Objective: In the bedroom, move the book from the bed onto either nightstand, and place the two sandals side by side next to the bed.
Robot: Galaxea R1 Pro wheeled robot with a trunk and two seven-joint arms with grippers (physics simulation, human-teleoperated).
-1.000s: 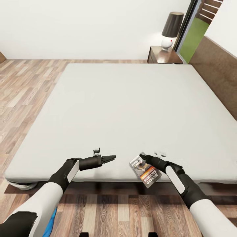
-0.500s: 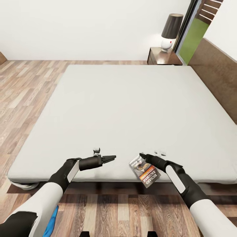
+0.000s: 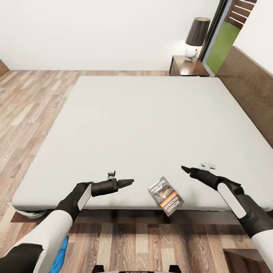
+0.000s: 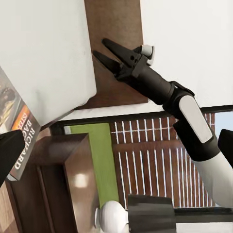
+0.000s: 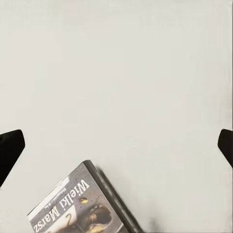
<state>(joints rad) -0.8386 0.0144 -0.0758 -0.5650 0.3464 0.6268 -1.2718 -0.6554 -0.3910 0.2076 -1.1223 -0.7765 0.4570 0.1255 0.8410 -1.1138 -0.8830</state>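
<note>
The book (image 3: 166, 195) lies face up on the pale mattress of the bed (image 3: 151, 121), at its near edge, one corner hanging over. It also shows in the left wrist view (image 4: 14, 131) and the right wrist view (image 5: 82, 208). My right gripper (image 3: 183, 167) hovers open over the mattress, a little right of the book and apart from it; its spread fingers appear in the left wrist view (image 4: 99, 47). To the left of the book my left gripper (image 3: 131, 182) is open and empty. One blue sandal (image 3: 58, 258) peeks out on the floor beneath my left arm. A nightstand (image 3: 187, 66) stands at the bed's far corner.
A lamp (image 3: 195, 36) with a dark shade sits on the nightstand. The brown headboard (image 3: 246, 83) runs along the right. Wood-plank floor (image 3: 26, 106) stretches along the bed's left side and front. A dark wooden corner (image 3: 246, 259) shows at bottom right.
My right gripper has drawn away to the right from the book, which stays on the bed's near edge. The left arm has not moved.
</note>
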